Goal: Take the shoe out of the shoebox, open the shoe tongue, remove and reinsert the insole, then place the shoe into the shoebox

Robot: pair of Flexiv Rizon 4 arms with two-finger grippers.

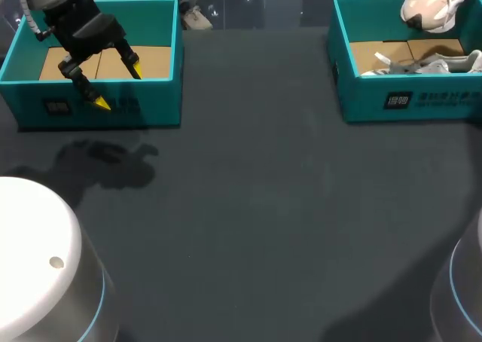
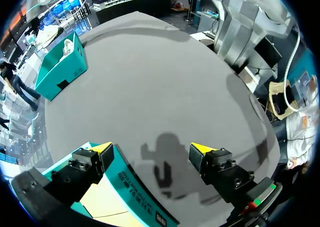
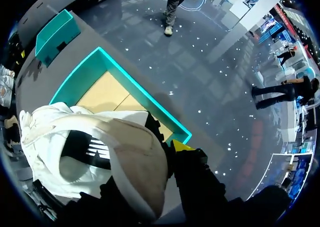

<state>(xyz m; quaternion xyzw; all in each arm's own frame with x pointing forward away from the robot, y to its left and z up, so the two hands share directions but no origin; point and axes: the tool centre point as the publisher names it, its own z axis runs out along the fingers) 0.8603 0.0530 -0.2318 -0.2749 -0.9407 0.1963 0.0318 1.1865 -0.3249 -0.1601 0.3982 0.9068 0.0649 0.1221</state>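
the pale rounded base of my left arm (image 1: 30, 251) sits closest, at the worktop's near corner. beyond it spreads the dark worktop (image 1: 256, 206), the biggest thing here, with a broad bare stretch between the two boxes; that is probably where the shoe would be worked on.

the right shoebox (image 1: 422, 101), teal with a tan floor, stands at the far right. the left shoebox (image 1: 143, 108), the same teal, stands well apart at the far left.

the shoe (image 1: 433, 7), white and beige, hangs in the air above the right shoebox's back part, so it is out of the box but not yet set down. in the right wrist view it fills the space just ahead of the fingers, its opening turned up towards the camera and the box floor under it. a second shoe (image 1: 429, 65), pale grey, lies inside the same box along its front wall.

the right end effector (image 3: 167, 142) is pinching the shoe; only one yellow tip shows, but the shoe's hanging free points to a firm hold. the left end effector (image 1: 119, 87) hovers over the left shoebox's front wall, fingers spread wide and holding nothing, seemingly parked there until the tongue and insole need a second grip.
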